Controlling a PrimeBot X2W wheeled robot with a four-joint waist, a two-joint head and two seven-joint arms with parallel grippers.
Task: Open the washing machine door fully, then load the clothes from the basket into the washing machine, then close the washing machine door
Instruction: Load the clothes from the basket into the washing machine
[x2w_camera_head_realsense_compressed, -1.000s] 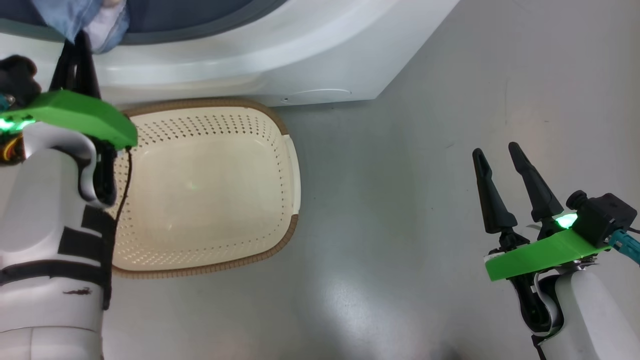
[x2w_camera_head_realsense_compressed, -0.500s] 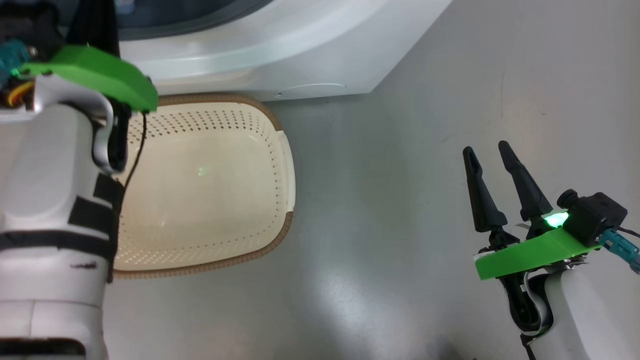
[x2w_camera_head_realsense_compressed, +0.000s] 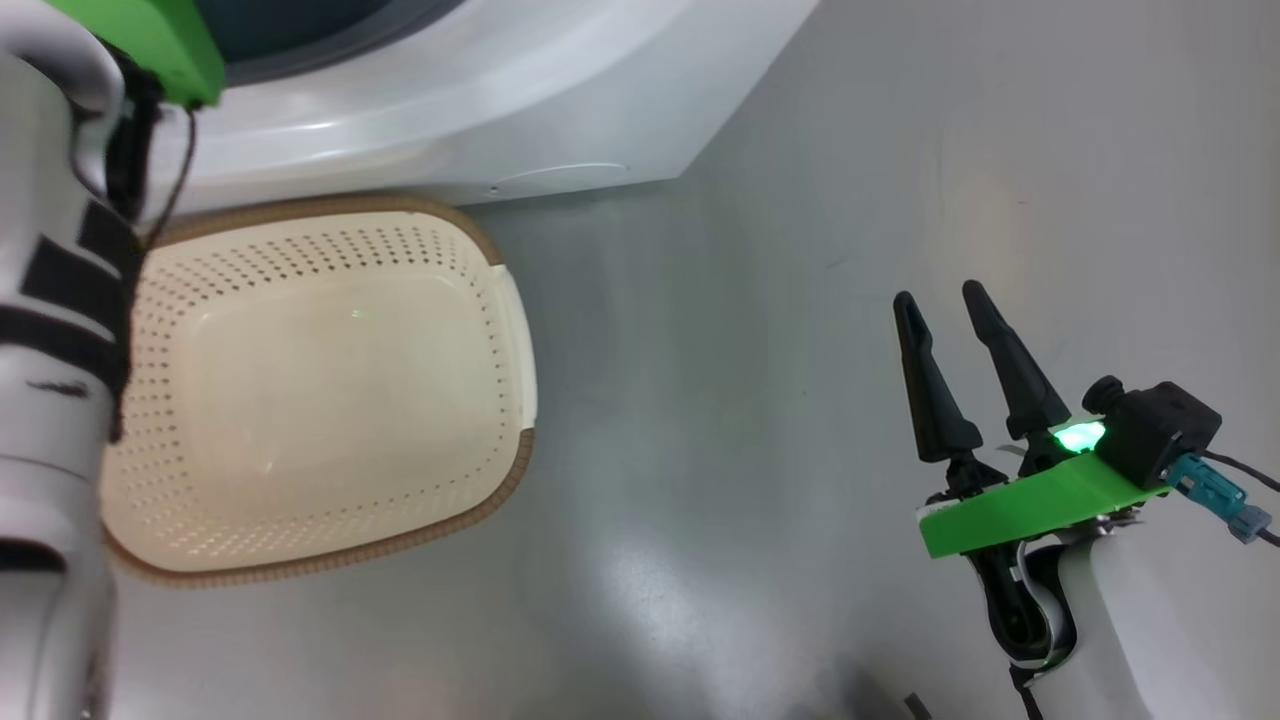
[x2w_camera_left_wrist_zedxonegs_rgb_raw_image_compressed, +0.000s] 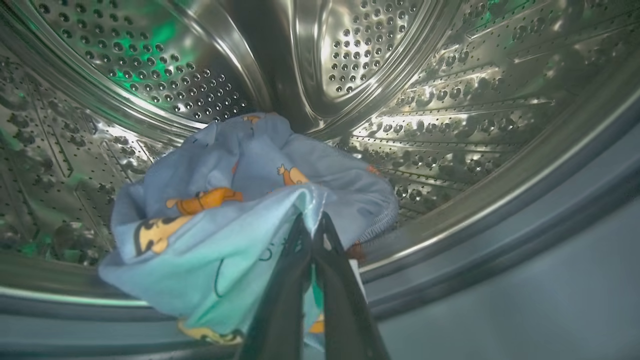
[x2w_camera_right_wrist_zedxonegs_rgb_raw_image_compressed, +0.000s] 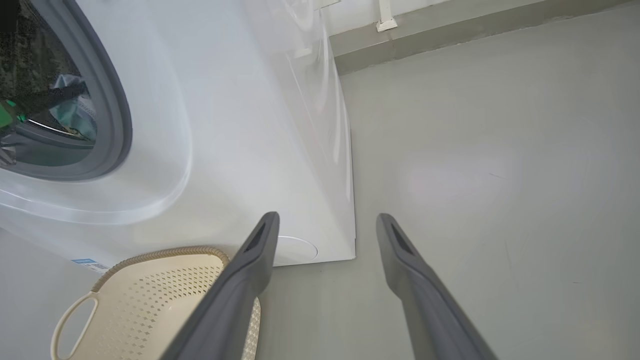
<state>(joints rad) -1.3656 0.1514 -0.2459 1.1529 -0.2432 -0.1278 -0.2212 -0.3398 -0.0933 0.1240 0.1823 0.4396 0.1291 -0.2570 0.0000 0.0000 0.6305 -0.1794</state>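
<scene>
clothes (x2w_camera_left_wrist_zedxonegs_rgb_raw_image_compressed: 235, 200): blue printed bundle, up inside the steel drum (x2w_camera_left_wrist_zedxonegs_rgb_raw_image_compressed: 450, 100) of the washing machine (x2w_camera_head_realsense_compressed: 500, 110)
left gripper (x2w_camera_left_wrist_zedxonegs_rgb_raw_image_compressed: 312, 222): jaws pinched tight on the clothes
right gripper (x2w_camera_head_realsense_compressed: 938, 292): jaws spread wide, nothing between them, out over the floor (x2w_camera_head_realsense_compressed: 750, 450)
basket (x2w_camera_head_realsense_compressed: 330, 205): sitting on the floor, right up against the washing machine front

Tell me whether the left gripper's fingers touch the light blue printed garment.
Touching. The left wrist view shows the left gripper with fingers pinched shut on a fold of the light blue printed garment inside the steel perforated drum.
</scene>
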